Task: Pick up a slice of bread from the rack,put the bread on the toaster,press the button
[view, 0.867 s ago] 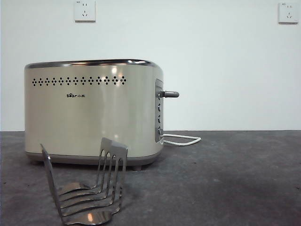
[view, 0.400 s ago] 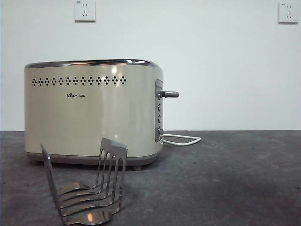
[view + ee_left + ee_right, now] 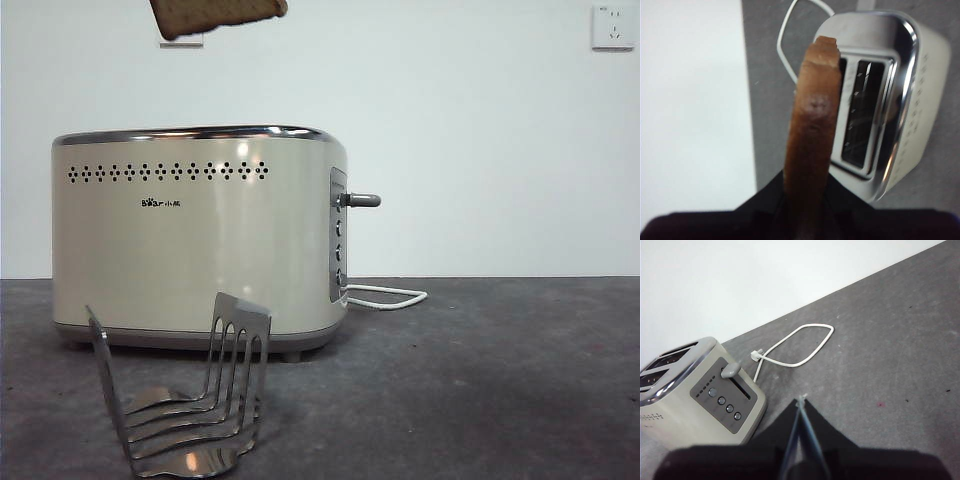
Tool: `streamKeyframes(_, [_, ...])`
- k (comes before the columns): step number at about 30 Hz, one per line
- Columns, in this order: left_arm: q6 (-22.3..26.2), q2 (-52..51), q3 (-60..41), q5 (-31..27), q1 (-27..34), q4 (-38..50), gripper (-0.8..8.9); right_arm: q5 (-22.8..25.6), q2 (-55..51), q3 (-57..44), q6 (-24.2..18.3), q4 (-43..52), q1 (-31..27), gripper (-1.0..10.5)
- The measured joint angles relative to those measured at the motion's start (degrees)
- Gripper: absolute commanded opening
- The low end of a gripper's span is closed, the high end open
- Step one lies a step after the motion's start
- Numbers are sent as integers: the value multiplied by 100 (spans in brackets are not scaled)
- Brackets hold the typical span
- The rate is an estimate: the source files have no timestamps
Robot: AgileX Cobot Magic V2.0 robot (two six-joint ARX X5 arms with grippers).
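The slice of bread (image 3: 215,14) hangs at the top edge of the front view, above the toaster (image 3: 190,240). In the left wrist view my left gripper (image 3: 807,200) is shut on the bread (image 3: 812,135), seen crust edge-on, held high over the toaster's (image 3: 920,100) two open slots. The steel rack (image 3: 190,400) stands empty in front of the toaster. The grey button (image 3: 362,200) sticks out of the end panel, up. My right gripper (image 3: 801,402) is shut and empty, above the table beside the toaster's (image 3: 670,405) end panel and its button (image 3: 731,370).
A white power cable (image 3: 385,296) loops on the grey table behind the toaster's end; it also shows in the right wrist view (image 3: 795,347). A wall socket (image 3: 612,27) sits on the white wall at the back.
The slice of bread has come into the front view at the top, above the toaster. Toaster, rack and button have not moved.
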Motion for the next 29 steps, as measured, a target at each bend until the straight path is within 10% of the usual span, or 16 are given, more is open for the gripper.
streamKeyframes(29, [-326,37,-474,-127,63,-39,-12,-203,0,0,0,-4,0,-2])
